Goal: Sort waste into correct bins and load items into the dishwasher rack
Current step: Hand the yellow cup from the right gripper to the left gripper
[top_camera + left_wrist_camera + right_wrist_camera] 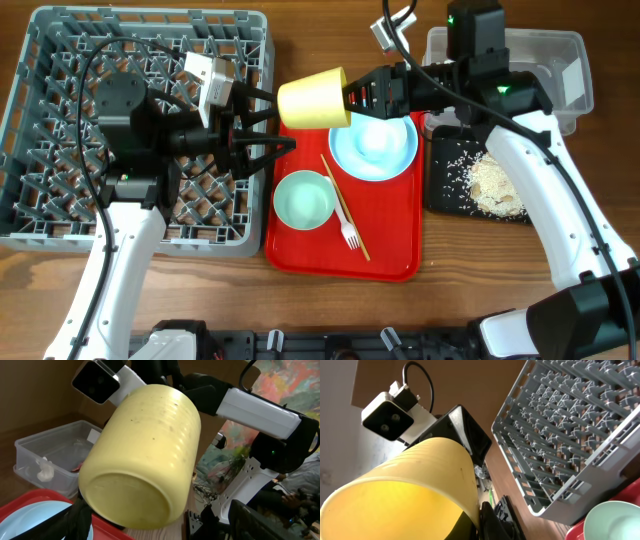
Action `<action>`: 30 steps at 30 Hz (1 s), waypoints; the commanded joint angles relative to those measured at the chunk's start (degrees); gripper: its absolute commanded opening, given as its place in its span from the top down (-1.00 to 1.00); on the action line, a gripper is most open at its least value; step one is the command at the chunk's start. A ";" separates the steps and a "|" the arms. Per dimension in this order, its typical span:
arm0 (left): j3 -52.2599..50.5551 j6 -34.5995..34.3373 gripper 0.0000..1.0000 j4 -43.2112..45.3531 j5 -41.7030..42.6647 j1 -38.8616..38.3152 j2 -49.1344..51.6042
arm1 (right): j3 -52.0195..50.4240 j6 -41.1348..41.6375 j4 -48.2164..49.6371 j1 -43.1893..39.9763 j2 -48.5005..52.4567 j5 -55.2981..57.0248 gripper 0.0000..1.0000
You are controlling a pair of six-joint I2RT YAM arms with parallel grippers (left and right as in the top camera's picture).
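On the red tray (395, 262), nearest, lie a white fork (350, 238), chopsticks (343, 205) and a pale green saucer (304, 198). Over its 11 o'clock corner the right claw (352, 95) is clamped on the yellow cup (313, 97), held sideways, its rim hidden overhead. The left claw (284, 122) stands spread at 9 o'clock; contact with the cup is unclear. The right arm covers part of the clear tub (565, 60) at 1 o'clock.

I count one red tray (395, 240). On it: one pale green saucer (304, 200), one light blue plate (405, 160), one light blue bowl (372, 140), one white fork (350, 238). By its far left corner, one yellow cup (313, 98). Left of it, one grey rack (50, 60); right, one clear tub (570, 50) and one black tray (440, 195).
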 commanded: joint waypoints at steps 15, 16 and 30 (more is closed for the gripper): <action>0.59 -0.52 -0.43 0.70 0.26 -0.31 0.04 | -0.04 1.49 -0.20 3.23 1.03 -2.38 0.91; 0.59 -0.55 -0.42 0.85 0.26 -0.31 0.04 | -0.04 1.49 -0.39 3.26 1.03 -2.38 0.91; 0.59 -0.55 -0.50 1.95 0.26 -0.31 0.04 | -0.04 1.46 -1.29 3.26 1.03 -2.38 0.91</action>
